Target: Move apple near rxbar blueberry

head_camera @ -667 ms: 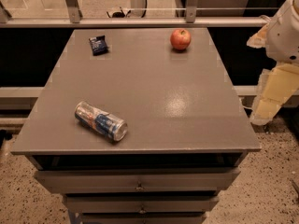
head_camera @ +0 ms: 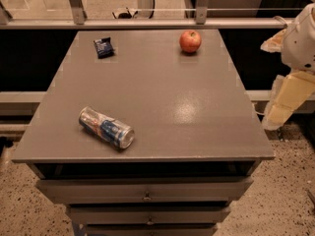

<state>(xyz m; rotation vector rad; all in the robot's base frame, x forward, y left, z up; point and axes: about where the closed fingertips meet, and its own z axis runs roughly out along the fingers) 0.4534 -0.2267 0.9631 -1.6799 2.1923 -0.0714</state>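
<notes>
A round red apple point(head_camera: 190, 41) with a yellowish patch stands at the far right of the grey table top point(head_camera: 162, 102). The rxbar blueberry point(head_camera: 104, 46), a small dark blue wrapper with white print, lies at the far left of the top, well apart from the apple. My gripper point(head_camera: 276, 116) hangs off the table's right edge, at the end of the white and cream arm point(head_camera: 300, 43), higher than the table top and to the right of the apple. It holds nothing that I can see.
A silver-and-blue drink can point(head_camera: 106, 127) lies on its side near the front left. The table has drawers point(head_camera: 146, 195) below its front edge. A metal railing point(head_camera: 147, 21) runs behind the table. Speckled floor surrounds it.
</notes>
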